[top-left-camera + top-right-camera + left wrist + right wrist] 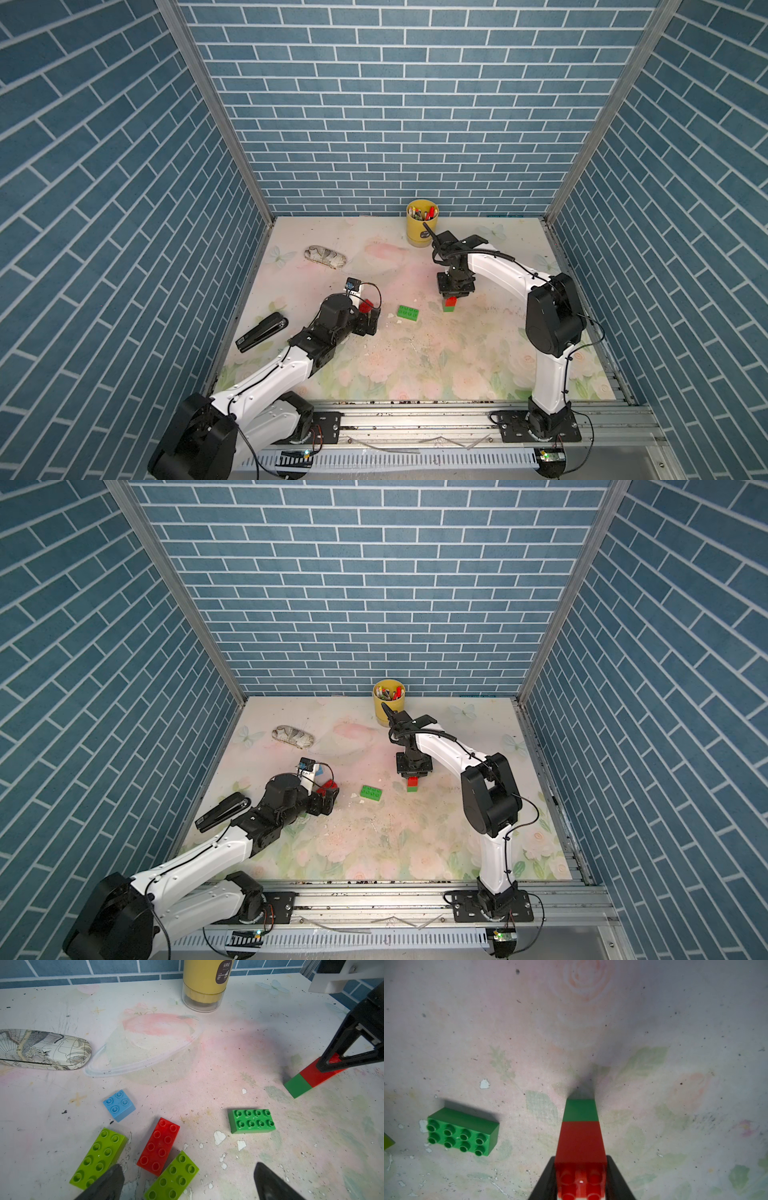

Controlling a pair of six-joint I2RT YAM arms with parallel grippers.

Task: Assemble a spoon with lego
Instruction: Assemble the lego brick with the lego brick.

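- Gripping noted: right gripper (451, 296) clenched on the red top of a 2-brick stack (580, 1126), red over green, upright, green end at the table.
- Stack stands near the green 8-stud brick (407, 312), on the right arm's side.
- Left gripper (188, 1167) released, jaws wide, holding nothing, on the green brick's opposite side.
- Loose beside it: red brick (159, 1146), lime brick (98, 1157), second lime brick (172, 1176), light-blue brick (119, 1104).

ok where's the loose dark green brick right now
In both top views the dark green brick lies flat, studs up, a short way to the robot's left of the red-and-green stack that the right gripper holds.
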